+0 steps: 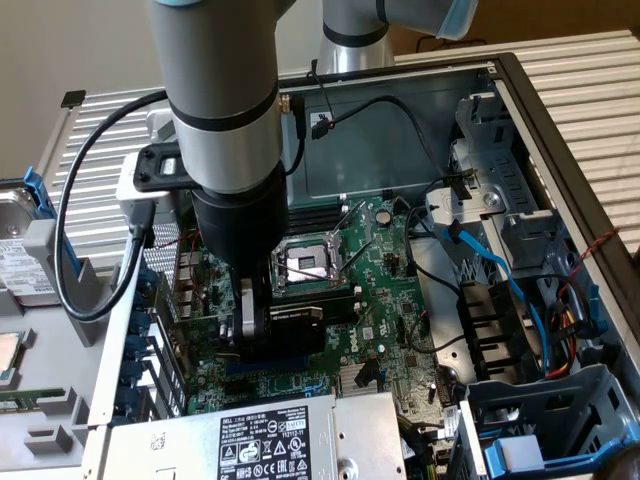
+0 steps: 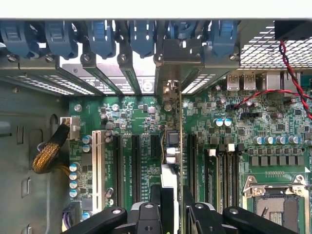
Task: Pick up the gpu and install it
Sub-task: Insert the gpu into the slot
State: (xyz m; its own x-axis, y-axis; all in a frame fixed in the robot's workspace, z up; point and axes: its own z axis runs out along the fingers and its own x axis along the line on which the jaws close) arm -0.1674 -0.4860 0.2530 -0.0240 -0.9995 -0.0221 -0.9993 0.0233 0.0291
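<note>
Support: a white slatted surface [image 1: 585, 95] runs across the top and right of the exterior view.
On it: an open computer case [image 1: 520, 90] lies mid-frame.
Left edge: a hard drive [image 1: 18, 245] in its grey bracket.

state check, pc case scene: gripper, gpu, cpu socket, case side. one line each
gripper: shut on the gpu, down inside the case
gpu: held on edge, upright over the motherboard slots, bracket toward the rear slot openings
cpu socket: retention frame visible; contents cannot tell
case: side open, interior exposed
</note>
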